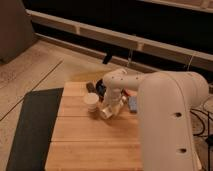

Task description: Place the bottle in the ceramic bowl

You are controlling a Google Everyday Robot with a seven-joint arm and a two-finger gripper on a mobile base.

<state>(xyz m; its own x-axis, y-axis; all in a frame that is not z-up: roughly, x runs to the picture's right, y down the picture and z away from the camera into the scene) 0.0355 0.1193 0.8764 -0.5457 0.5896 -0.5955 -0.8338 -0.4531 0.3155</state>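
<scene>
Bottle (106, 111) sits tilted in the gripper (111, 108), which is pinched onto it near the middle of the wooden counter (85, 145), a little toward the far edge; its lower end is low over the boards, and whether it touches them I cannot tell; it is outside the bowl (101, 90), which lies just behind it, nearer the far edge, dark and glossy and partly hidden by the wrist; a cream cup (91, 101) stands upright just beside the bottle on the left-edge side, in front of the bowl; a small dark thing (90, 86), too blurred to name, lies at the bowl's left side; a grey-blue block (133, 104) lies toward the right edge, partly covered by the arm (167, 120); that arm, thick and white, rises from the near right corner and bends down over the far half of the counter; a dark mat (30, 125) lies along the counter's left edge.
</scene>
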